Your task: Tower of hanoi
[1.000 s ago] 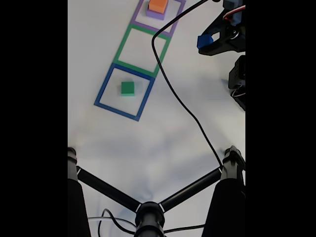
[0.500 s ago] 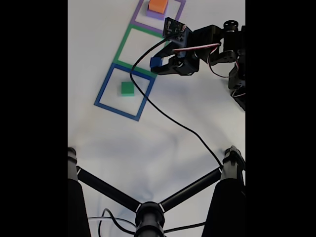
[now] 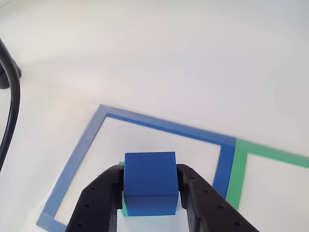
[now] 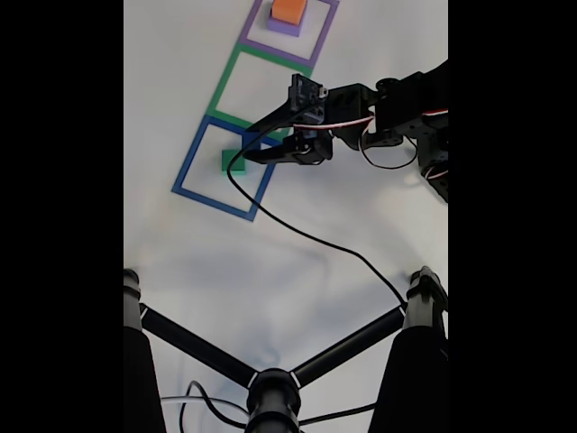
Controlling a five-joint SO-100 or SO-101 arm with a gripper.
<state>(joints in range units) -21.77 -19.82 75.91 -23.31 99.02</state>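
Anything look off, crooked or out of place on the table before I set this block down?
Nothing stands out. The end effector holds the blue cube squarely, above the green block inside the blue tape square. The orange block sits on the purple slab in the purple square. The black cable trails loosely across the table.

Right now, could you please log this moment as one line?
gripper: shut on blue cube | position: over green block in blue tape square | orange block: on purple slab

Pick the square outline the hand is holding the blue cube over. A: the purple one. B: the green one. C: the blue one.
C: the hand grips the blue cube over the blue tape square, just above the green block sitting inside it.
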